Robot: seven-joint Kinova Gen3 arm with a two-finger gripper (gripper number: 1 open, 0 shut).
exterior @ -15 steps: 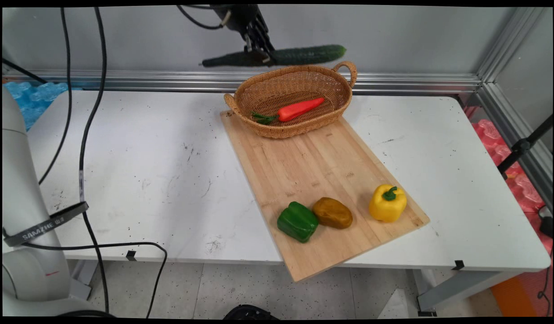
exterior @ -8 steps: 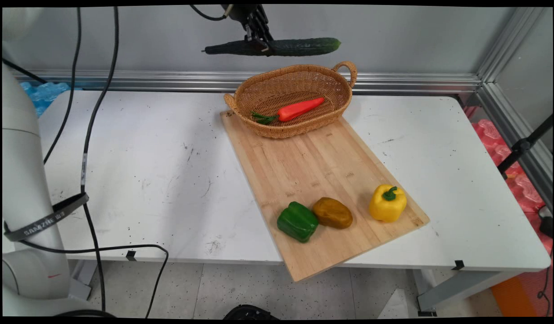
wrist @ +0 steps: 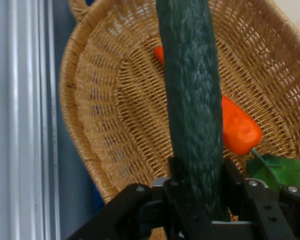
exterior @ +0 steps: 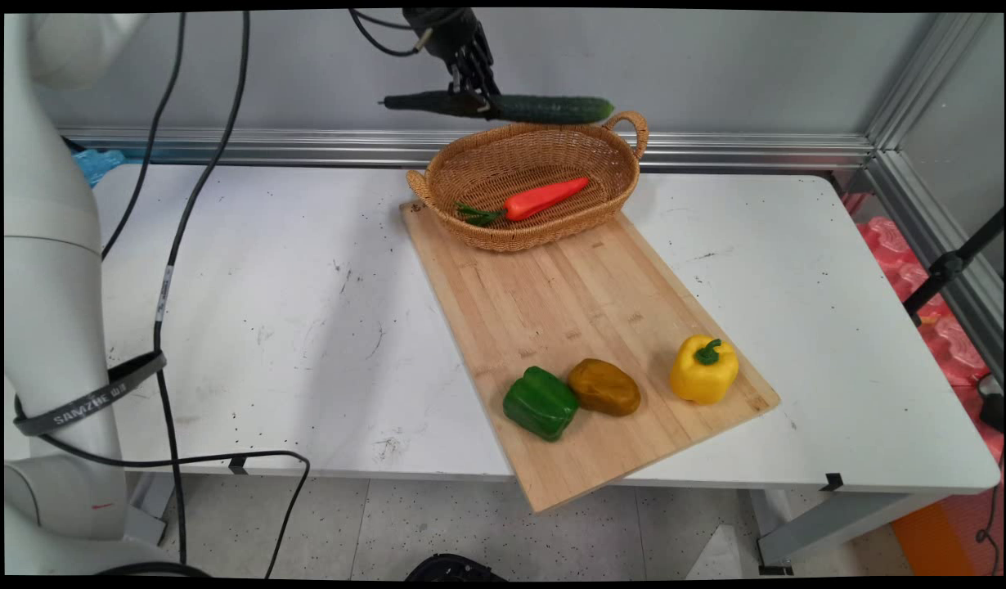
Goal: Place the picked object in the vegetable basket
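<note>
My gripper (exterior: 473,100) is shut on a long dark green cucumber (exterior: 544,109), held level in the air just above the back rim of a wicker basket (exterior: 478,168). In the hand view the cucumber (wrist: 192,100) runs up from between my fingers (wrist: 231,182), over the basket (wrist: 105,100). An orange carrot (exterior: 544,197) with green leaves lies inside the basket; the carrot (wrist: 237,130) shows partly behind the cucumber in the hand view.
The basket stands on the far end of a wooden cutting board (exterior: 568,303). On the board's near end lie a green pepper (exterior: 540,402), a brown potato (exterior: 604,386) and a yellow pepper (exterior: 703,369). Black cables (exterior: 163,270) hang at the left over the white table (exterior: 266,311).
The gripper with the cucumber rose a little, then came down toward the basket's back rim. The cucumber's tilt has levelled out.
</note>
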